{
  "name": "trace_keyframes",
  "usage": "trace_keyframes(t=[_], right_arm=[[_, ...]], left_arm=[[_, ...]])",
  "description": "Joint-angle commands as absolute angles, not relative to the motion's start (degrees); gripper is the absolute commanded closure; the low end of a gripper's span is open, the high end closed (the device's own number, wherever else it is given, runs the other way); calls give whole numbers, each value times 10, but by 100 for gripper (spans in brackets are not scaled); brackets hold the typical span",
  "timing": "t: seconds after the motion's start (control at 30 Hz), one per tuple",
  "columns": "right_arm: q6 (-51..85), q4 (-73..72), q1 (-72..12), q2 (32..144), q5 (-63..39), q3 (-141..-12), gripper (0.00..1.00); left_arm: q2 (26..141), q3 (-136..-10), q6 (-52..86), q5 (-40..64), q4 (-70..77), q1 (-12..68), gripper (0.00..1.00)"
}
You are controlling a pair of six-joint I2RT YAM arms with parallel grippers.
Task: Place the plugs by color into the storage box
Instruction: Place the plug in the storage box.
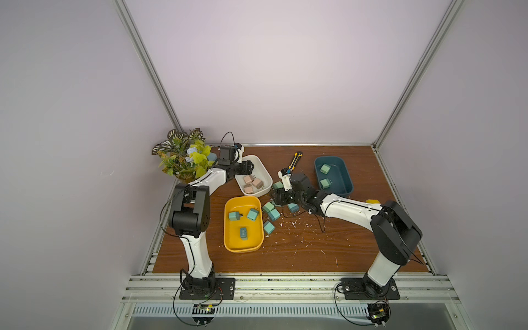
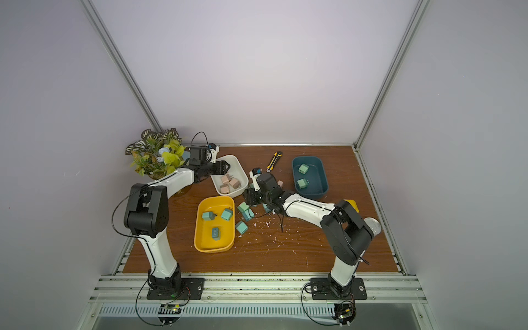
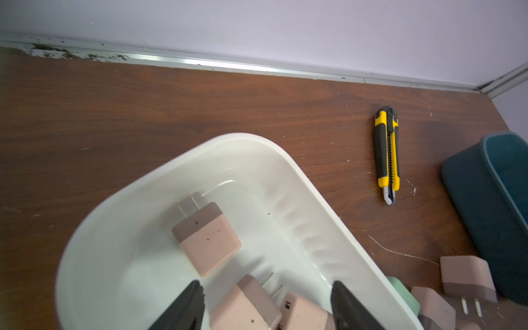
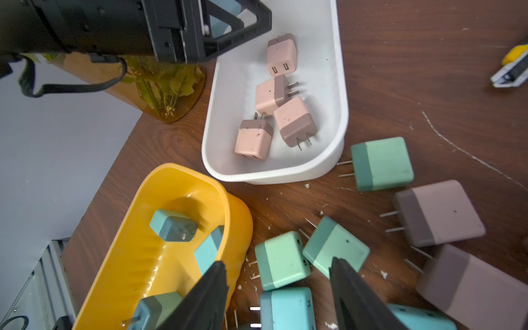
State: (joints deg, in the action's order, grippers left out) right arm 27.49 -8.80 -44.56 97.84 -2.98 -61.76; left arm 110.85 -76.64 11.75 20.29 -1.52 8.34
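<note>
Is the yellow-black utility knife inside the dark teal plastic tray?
No, the utility knife lies on the wooden table, apart from the teal tray.

Twin high overhead views; close wrist views sharing the white tray [image 3: 120, 243]

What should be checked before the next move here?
1. Left gripper open, empty: ok.
2. Right gripper open, empty: ok.
3. White tray holds only pink plugs: ok.
4. Blue tray holds only mint plugs: ok.
5. Table free of loose plugs: not ok; mint, teal and pink ones lie there.
6. Knife apart from loose plugs: ok.
</note>
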Motion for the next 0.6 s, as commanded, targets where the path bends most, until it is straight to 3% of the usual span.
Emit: trace_keyframes(t=[0.0,0.57], right_arm=[[258,-78,-447,935,4,-602,36],[240,-36,-447,849,108,-519,25]], left_arm=[[1089,-761,104,208,-20,112,29],[1016,-713,114,224,-20,206,30]])
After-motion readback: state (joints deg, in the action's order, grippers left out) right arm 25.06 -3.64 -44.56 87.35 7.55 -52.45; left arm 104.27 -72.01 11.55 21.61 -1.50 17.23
